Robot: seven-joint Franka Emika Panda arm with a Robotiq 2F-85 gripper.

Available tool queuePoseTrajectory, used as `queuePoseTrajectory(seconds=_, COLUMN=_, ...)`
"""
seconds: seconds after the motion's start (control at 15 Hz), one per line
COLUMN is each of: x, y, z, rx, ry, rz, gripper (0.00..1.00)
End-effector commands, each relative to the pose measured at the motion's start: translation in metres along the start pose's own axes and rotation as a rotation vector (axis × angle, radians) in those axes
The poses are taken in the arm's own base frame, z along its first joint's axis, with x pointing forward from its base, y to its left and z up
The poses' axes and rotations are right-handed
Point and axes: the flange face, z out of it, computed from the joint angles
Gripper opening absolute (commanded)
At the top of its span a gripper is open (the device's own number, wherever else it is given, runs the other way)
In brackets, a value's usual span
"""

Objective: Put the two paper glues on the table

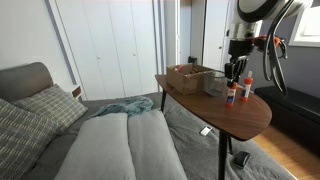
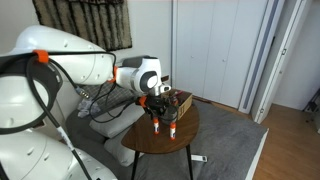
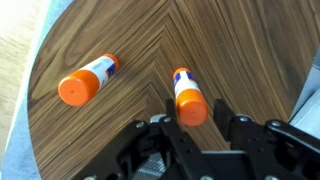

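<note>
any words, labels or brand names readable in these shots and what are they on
No text here can be read.
Wrist view, glue bottle lying further out: bluish print on its white label, too blurred to read.
Wrist view, glue bottle nearest the camera: a trace of print on its label, too small to read.
Exterior views: both bottles are too small for any lettering to show, and no marking is visible on the box.

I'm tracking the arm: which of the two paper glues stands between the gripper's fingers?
The paper glue at the wrist view's lower middle, flanked by the gripper; the other glue stands apart to one side.
</note>
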Motion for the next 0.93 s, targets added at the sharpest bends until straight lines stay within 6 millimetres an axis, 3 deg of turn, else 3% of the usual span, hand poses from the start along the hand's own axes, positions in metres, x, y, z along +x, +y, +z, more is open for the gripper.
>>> queuePoseTrajectory(seconds=0.0, x=-0.015, y=-0.004, z=-0.01, rx=-0.025, ry=0.04, rz=-0.024, gripper=0.77)
queuePoseTrajectory(seconds=0.2, x=-0.02, y=0.003, z=-0.037, rx=-0.057, ry=0.071, rz=-0.007, gripper=0.97)
queuePoseTrajectory(seconds=0.27, x=-0.022, y=0.005, z=-0.045, rx=-0.063, ry=0.081, rz=-0.001, gripper=1.0)
queuePoseTrajectory(seconds=0.6, x=-0.034, y=0.031, z=-0.087, rx=-0.07, ry=0.09, rz=0.073, gripper=1.0)
queuePoseTrajectory(seconds=0.87, x=-0.04, y=0.05, z=-0.104, rx=-0.056, ry=0.047, rz=0.119, gripper=1.0)
